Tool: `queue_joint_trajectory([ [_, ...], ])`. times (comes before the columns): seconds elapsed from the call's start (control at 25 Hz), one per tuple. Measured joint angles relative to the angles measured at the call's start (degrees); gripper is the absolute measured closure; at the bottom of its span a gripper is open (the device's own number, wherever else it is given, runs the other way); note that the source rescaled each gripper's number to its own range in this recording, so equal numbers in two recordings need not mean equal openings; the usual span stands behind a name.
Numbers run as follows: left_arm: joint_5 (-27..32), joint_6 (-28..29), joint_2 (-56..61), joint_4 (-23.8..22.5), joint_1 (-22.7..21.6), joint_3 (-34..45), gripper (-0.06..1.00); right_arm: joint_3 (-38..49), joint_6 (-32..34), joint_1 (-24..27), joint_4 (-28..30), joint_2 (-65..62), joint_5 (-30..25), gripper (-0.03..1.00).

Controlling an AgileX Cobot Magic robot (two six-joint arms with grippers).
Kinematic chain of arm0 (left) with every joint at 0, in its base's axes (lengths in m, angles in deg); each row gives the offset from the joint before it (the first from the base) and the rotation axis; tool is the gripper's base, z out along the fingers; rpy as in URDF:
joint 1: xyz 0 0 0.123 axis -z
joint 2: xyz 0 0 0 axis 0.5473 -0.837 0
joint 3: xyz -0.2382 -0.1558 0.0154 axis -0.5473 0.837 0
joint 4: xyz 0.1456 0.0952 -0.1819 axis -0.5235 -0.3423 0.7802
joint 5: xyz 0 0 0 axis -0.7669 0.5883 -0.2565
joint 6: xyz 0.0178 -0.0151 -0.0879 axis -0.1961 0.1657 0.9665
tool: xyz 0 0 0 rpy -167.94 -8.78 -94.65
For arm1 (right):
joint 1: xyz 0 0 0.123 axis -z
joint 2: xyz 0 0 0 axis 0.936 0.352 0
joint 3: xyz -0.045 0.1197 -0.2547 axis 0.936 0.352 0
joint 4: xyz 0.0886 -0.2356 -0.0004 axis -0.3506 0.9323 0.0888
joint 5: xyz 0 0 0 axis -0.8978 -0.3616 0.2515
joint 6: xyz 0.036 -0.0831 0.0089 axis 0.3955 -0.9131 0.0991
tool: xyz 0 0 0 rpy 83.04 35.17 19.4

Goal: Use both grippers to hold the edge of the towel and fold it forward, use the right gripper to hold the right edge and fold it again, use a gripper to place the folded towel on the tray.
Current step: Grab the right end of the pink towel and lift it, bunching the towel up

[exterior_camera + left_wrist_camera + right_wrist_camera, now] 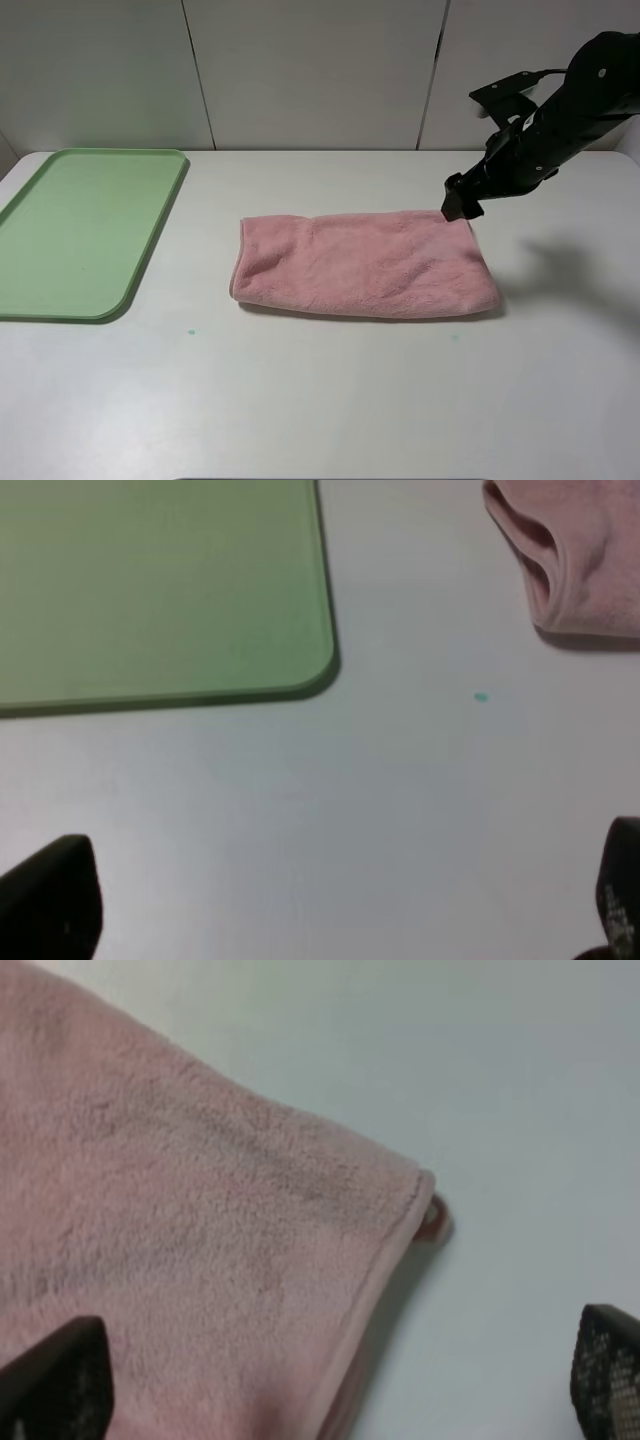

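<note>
The pink towel [365, 265] lies folded once into a wide band in the middle of the white table. Its left folded end [570, 560] shows in the left wrist view. My right gripper [461, 203] hovers just above the towel's far right corner [405, 1185], open and holding nothing; a small tag [431, 1216] peeks from under that corner and the hem [375, 1290] runs along it. My left gripper [330, 905] is open above bare table near the tray's near right corner; the exterior view does not show it. The light green tray [85, 230] lies at the far left with nothing on it.
A grey panelled wall [310, 70] stands behind the table. Small teal specks [191, 331] mark the tabletop in front of the towel. Bare table [330, 400] stretches between the towel and the front edge.
</note>
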Motion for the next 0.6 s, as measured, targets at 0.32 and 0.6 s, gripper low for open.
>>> queue_joint_trajectory([
  [0.32,0.00,-0.19,0.11,0.00,0.00,0.00,-0.06,-0.05,7.09,0.00,1.27,4.39,0.48,-0.03],
  [0.6,0.00,-0.19,0.11,0.00,0.00,0.00,-0.06,-0.05,11.48,0.00,3.33,9.57,2.00,-0.03],
])
